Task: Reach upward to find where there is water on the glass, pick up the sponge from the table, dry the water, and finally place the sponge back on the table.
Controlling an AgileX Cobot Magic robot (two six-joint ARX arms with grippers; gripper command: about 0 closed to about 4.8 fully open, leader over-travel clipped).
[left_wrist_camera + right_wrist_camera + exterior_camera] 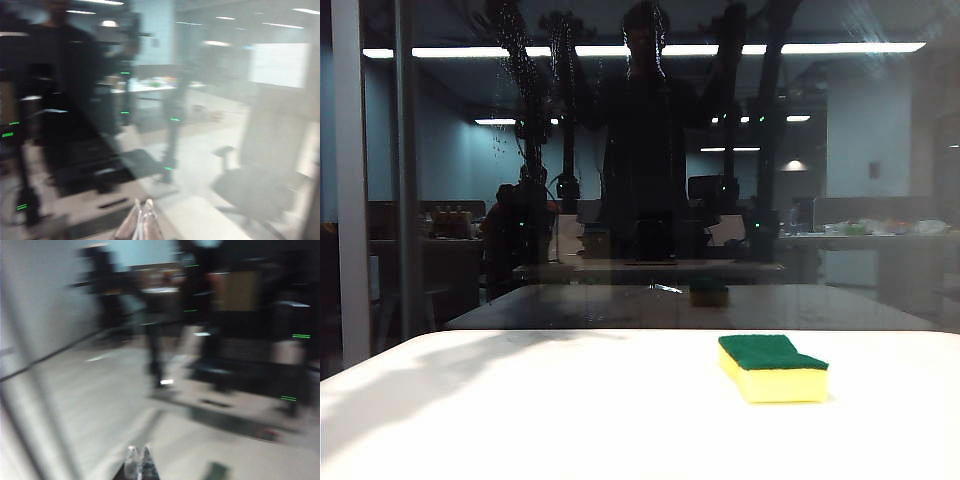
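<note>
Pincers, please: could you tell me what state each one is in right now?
Left pincer: closed, holding nothing, facing the glass.
Right pincer: closed, holding nothing, also facing the glass.

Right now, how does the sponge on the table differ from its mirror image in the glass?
The sponge is bright, yellow foam under a green layer, lying on the white table; its mirror image is dim, darker and smaller, on the grey mirrored tabletop in the glass. Both are untouched, with no gripper near them.

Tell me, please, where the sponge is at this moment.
In the exterior view the sponge lies flat on the white table, right of the middle and green side up, just in front of the glass; no claw touches it.
</note>
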